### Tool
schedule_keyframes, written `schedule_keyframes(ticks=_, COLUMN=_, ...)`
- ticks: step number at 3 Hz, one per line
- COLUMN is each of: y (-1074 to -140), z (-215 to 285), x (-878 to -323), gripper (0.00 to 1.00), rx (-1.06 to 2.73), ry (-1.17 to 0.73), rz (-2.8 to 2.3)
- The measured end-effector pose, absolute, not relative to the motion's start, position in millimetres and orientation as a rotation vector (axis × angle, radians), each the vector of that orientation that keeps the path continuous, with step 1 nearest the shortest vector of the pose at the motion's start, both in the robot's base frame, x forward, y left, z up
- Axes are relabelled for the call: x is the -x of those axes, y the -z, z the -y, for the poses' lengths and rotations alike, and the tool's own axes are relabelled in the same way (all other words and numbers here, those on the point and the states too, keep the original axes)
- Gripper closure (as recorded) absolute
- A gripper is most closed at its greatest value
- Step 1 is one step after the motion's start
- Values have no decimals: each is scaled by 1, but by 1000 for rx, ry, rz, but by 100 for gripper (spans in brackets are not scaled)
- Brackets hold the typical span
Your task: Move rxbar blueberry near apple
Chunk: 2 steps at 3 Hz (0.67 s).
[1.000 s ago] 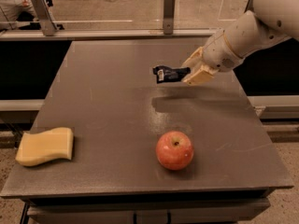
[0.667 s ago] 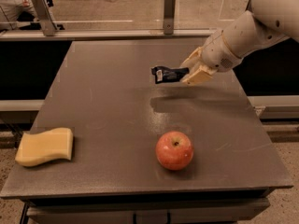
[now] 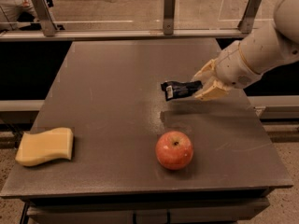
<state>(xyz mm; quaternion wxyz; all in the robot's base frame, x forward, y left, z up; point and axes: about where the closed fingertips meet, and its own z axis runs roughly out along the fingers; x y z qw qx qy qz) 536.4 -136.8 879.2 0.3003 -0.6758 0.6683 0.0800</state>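
Observation:
The rxbar blueberry, a small dark wrapper with a white patch, is held above the table, its shadow below it. My gripper comes in from the right on a white arm and is shut on the bar's right end. The apple, red-pink with a dark stem dimple, stands on the table near the front edge, below and slightly left of the bar, apart from it.
A pale yellow wavy sponge lies at the table's front left. The dark grey table has a rail with metal posts along its far edge. The table top drops off on all sides.
My gripper has carried the bar a little toward the front of the table, closer to the apple. The apple and sponge have not moved.

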Motion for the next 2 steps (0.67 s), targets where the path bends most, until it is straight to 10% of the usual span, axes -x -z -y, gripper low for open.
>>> schedule_keyframes(ticks=2, y=-845, z=140, x=-480, gripper=100, rx=1792, ry=-261, rz=-1797)
